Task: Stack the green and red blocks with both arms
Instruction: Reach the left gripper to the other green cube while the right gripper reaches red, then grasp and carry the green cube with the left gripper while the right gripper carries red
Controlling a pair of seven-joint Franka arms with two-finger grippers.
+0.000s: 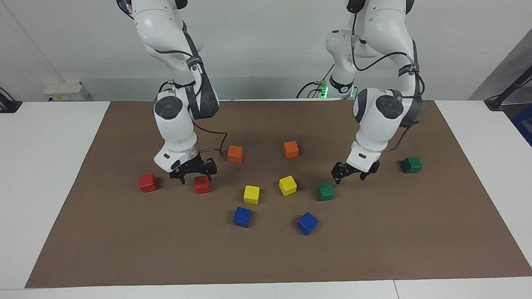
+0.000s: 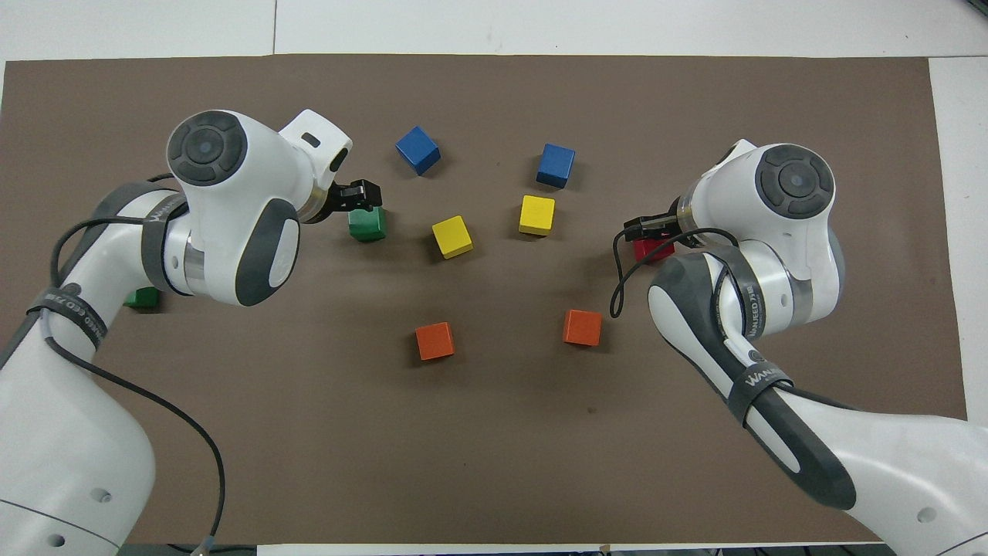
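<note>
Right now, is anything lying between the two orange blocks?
No. In both views the stretch of brown mat between the two orange blocks is bare; the yellow blocks sit farther from the robots.

Left end effector (image 2: pixel 356 194) over green block (image 2: pixel 367 225).

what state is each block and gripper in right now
left gripper: open, low beside a green block
right gripper: open, low at a red block
other green block: flat on the mat, unstacked
other red block: flat on the mat, unstacked
orange, yellow and blue blocks: loose, none stacked
</note>
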